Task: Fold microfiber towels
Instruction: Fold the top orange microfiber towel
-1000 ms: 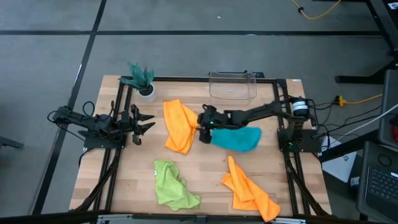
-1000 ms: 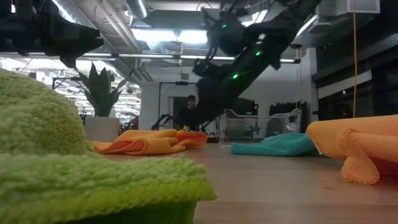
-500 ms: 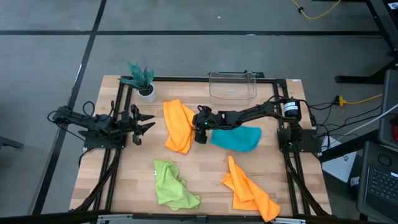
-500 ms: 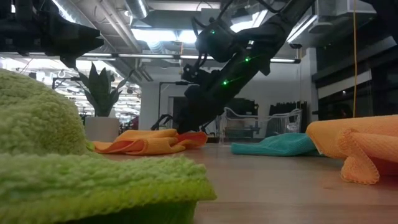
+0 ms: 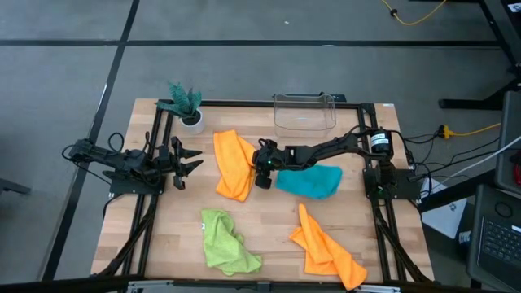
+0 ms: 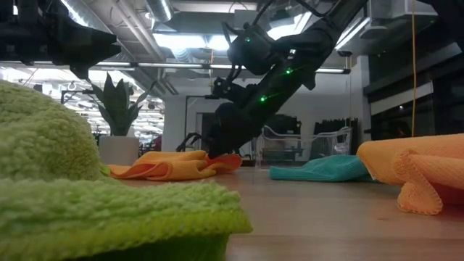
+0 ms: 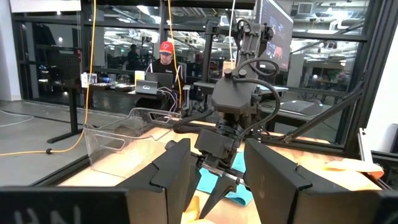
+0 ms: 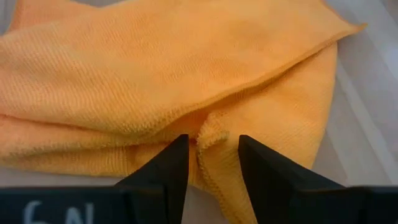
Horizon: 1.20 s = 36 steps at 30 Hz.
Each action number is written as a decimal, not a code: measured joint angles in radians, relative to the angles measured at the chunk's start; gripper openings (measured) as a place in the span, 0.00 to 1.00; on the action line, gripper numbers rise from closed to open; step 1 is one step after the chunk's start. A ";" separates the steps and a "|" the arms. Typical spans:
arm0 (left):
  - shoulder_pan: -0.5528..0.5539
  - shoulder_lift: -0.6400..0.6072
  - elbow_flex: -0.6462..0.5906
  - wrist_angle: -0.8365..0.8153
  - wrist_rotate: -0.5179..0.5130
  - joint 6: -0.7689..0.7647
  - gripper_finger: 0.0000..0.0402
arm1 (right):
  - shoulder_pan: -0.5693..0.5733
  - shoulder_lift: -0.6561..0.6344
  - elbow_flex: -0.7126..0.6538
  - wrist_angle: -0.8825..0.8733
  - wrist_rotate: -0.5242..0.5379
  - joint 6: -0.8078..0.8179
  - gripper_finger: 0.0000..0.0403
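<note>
1. Step in hand, by my read: first grasp on the orange towel (image 5: 233,164) at table centre-left. The right gripper (image 5: 260,172) is down at that towel's right-hand edge, fingers parted with a fold of cloth edge between the tips in the right wrist view, not yet clenched
2. Next move calls for closing on that hem, then lifting and dragging to spread the cloth flat before any fold. It's bunched in layers, so there's a risk of pinching two plies at once
3. Left gripper (image 5: 189,160) waits at the left table edge, fingers spread, holding nothing
4. Other towels untouched: teal towel (image 5: 312,181) just right of the working gripper, lime green towel (image 5: 226,242) front-left, second orange towel (image 5: 326,248) front-right, all crumpled heaps
5. Material: fine-looped microfiber, soft and limp, stitched hem visible close-up. It drapes, won't hold a crease, and likely grips the wooden table (image 5: 269,216) a bit
6. Contact with the table under the fingertips is hard to confirm from the low view
</note>
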<state>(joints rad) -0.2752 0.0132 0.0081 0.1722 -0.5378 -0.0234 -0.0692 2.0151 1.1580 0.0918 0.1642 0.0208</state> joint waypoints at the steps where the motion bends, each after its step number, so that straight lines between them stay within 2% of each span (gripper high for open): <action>1: 0.000 0.000 0.000 0.000 0.000 0.000 0.36 | -0.001 0.000 0.000 0.003 0.000 0.000 0.35; 10: 0.000 0.000 0.000 0.000 0.000 0.000 0.36 | -0.011 0.008 0.000 0.008 0.000 0.003 0.34; 14: 0.000 0.000 0.000 0.000 0.000 0.000 0.36 | -0.011 0.008 0.000 0.023 0.000 0.009 0.23; 18: 0.000 0.000 0.000 0.000 0.000 0.000 0.36 | -0.011 0.008 0.000 0.023 0.000 0.026 0.05; 21: 0.000 0.000 0.000 0.000 0.000 -0.003 0.36 | -0.011 -0.004 0.001 0.015 0.005 0.023 0.03; 26: 0.000 0.000 0.000 0.004 0.087 -0.125 0.36 | -0.001 -0.108 0.038 -0.100 0.027 -0.001 0.01; 32: 0.000 0.000 0.000 0.014 0.112 -0.083 0.36 | 0.046 -0.300 0.052 -0.133 0.024 -0.104 0.01; 36: 0.000 0.000 0.000 0.098 0.119 -0.054 0.36 | 0.090 -0.420 0.053 -0.146 0.018 -0.116 0.01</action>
<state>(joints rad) -0.2756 0.0132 0.0080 0.2699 -0.4192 -0.0772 0.0206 1.5949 1.2110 -0.0547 0.1819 -0.0950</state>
